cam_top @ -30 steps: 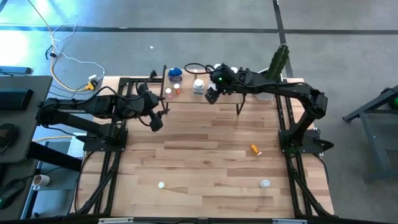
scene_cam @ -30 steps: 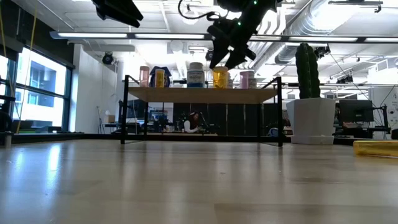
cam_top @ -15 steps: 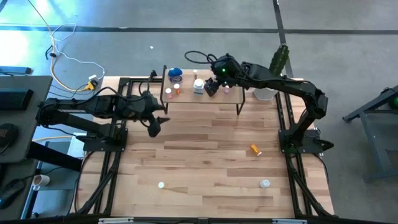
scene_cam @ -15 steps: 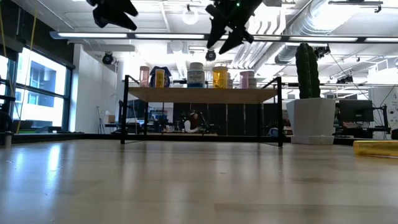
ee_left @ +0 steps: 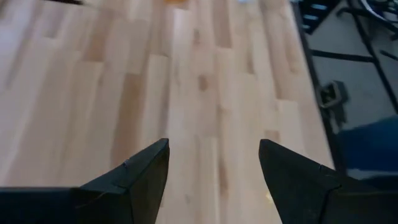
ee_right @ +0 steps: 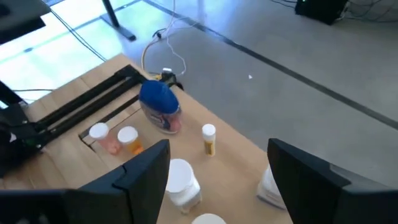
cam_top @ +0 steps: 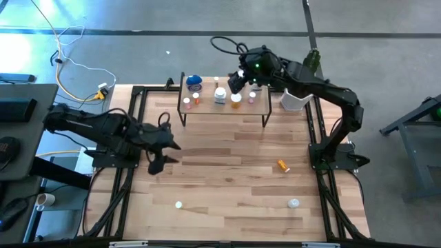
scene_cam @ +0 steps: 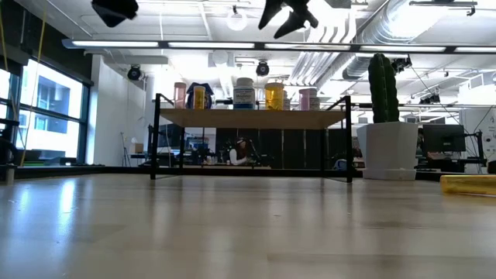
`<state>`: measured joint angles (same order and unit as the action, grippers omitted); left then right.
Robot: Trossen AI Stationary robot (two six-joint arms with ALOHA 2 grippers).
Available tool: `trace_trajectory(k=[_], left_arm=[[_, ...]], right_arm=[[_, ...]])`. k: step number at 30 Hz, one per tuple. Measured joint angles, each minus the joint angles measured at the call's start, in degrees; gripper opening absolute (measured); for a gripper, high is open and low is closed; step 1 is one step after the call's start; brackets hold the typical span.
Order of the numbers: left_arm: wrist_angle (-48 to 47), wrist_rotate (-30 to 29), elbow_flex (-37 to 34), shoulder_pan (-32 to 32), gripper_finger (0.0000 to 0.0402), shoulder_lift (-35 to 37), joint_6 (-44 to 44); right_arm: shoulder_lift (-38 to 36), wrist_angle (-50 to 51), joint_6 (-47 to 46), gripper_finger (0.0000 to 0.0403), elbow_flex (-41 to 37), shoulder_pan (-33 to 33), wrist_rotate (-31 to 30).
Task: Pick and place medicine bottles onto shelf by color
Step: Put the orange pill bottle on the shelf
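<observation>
- My left gripper [cam_top: 160,160] hangs over bare planks in front of the shelf's [cam_top: 224,107] left end, fingers apart and holding nothing; I judge it is headed for a bottle lying loose on the table.
- A small white bottle [cam_top: 178,204] lies well in front of the shelf, toward its left side, not yet sorted.
- On the shelf's left end stand the blue-lidded jar [cam_top: 193,83], a pinkish bottle [cam_top: 186,103] and an orange bottle [cam_top: 196,100]; this row looks only roughly grouped by color.
- Toward the shelf's middle stand a large white bottle [cam_top: 220,95] and a yellow-orange bottle [cam_top: 236,100].
- My right gripper [cam_top: 236,81] hovers well above the shelf's middle, fingers spread and empty, high enough to clear the bottle tops beneath it.
- An orange vial [cam_top: 283,165] lies on its side well in front of the shelf's right end.
- A white-capped bottle [cam_top: 293,202] lies farther out from the shelf's right end, near the table's front edge.
</observation>
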<state>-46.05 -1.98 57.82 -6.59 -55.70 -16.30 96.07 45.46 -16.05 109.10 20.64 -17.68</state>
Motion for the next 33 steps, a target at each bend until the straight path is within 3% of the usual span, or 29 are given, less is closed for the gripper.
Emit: trace_trajectory(k=[4, 15, 20, 26, 33], left_arm=[[1.54, -0.69, -0.98, -4.23, 0.0239, -0.23, -2.25], [17.07, -3.70, -14.31, -13.87, 0.0239, -0.39, -14.25], [17.46, -6.44, -16.98, -18.50, 0.0239, -0.39, -19.07], [17.89, -8.30, -18.13, -24.24, 0.0239, -1.85, -19.47], [20.92, -10.19, -18.16, -28.74, 0.0239, -8.78, -18.66]], right_arm=[[0.01, 2.69, 0.45, 0.0261, 2.80, 0.01, -0.82], [0.04, 11.92, 1.51, 0.0261, 9.77, 0.02, -0.82], [0.04, 14.54, 1.53, 0.0261, 12.06, 0.01, -0.82], [0.02, 15.16, 2.58, 0.0261, 12.79, 0.02, -0.82], [0.04, 15.42, 3.23, 0.0261, 12.79, 0.02, -0.82]])
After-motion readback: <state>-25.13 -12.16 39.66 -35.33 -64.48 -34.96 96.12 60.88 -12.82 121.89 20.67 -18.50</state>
